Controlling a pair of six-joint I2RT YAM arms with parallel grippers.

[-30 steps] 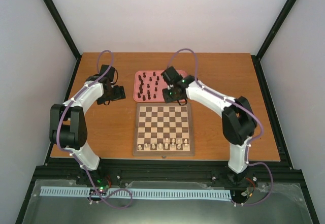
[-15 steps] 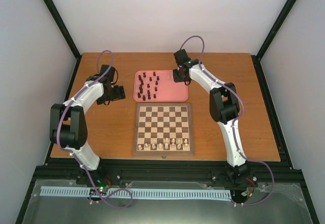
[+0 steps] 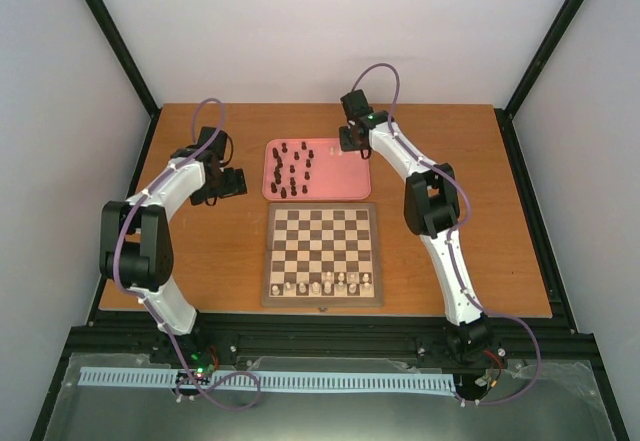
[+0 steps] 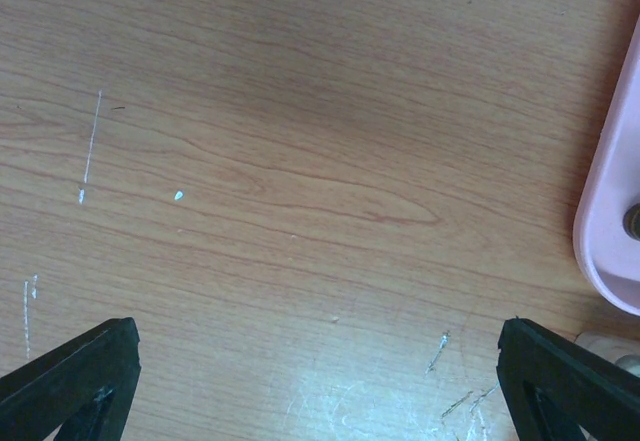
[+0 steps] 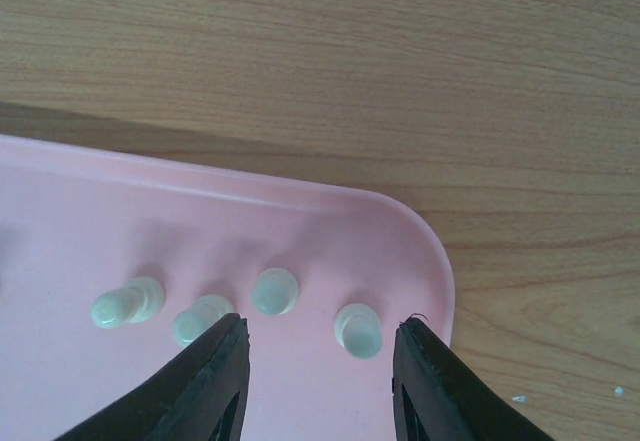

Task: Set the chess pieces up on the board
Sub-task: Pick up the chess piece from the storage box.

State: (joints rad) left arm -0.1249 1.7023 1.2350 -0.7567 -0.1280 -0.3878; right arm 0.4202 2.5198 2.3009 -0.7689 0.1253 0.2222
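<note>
The board [image 3: 322,223] lies mid-table with cream-white pieces [image 3: 322,283] along its near row. Dark brown pieces [image 3: 290,169] stand on the left half of the pink tray [image 3: 340,183] behind it. My right gripper [image 3: 350,147] hovers open and empty over the tray's far right corner. In the right wrist view its fingers [image 5: 215,381] straddle the tray [image 5: 100,231], with several cream pieces [image 5: 359,329] just ahead of them. My left gripper [image 3: 229,183] is open and empty over bare table left of the tray, fingers [image 4: 70,381] wide apart.
The tray's rounded edge [image 4: 606,221] shows at the right of the left wrist view, holding a dark piece [image 4: 633,221]. A corner of the board lies on the table by the right finger. Black frame posts and white walls enclose the table.
My right arm has swung from the tray's near right edge by the board to the tray's far right corner. The left arm has not moved.
</note>
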